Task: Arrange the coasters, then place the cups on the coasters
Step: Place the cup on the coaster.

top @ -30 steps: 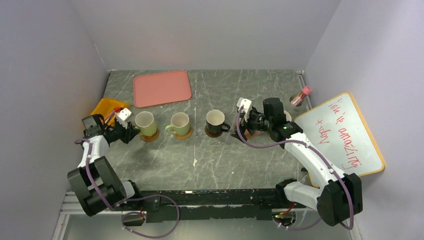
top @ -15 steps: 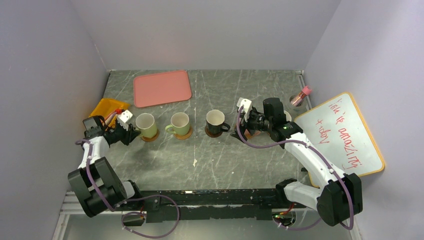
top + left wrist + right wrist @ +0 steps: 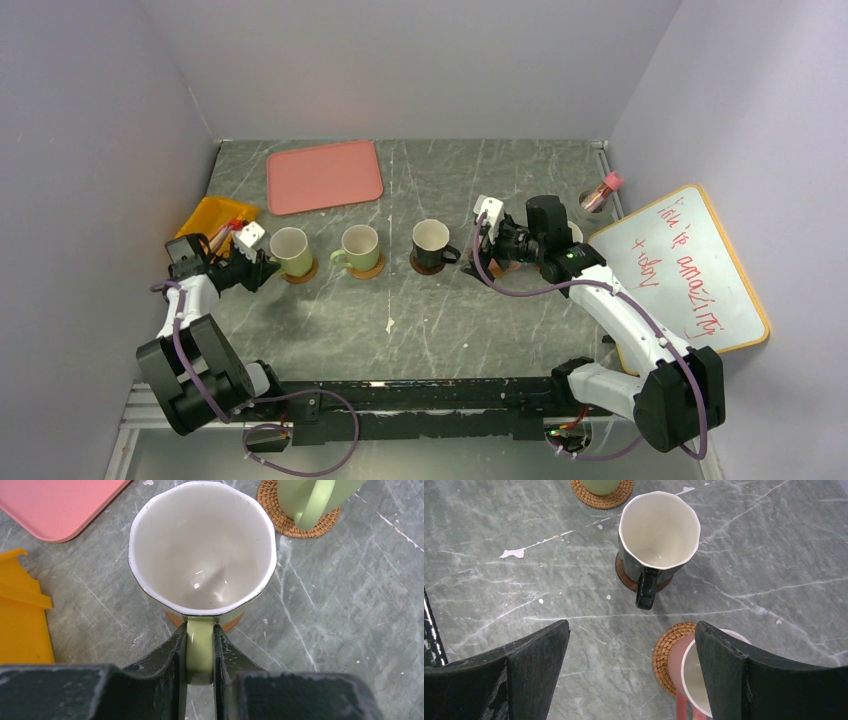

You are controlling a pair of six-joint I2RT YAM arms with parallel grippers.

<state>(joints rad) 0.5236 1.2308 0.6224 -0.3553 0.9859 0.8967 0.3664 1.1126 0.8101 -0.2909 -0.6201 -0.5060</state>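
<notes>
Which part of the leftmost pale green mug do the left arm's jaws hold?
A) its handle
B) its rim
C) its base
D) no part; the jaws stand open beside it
A: the left wrist view shows the left gripper with its jaws closed on either side of the handle of the pale green mug.

Your row, L→R: pale green ceramic mug, 2nd pale green mug, black ceramic mug, pink ceramic mug.
Under each: round coasters.
Behind row: flat pink tray.
</notes>
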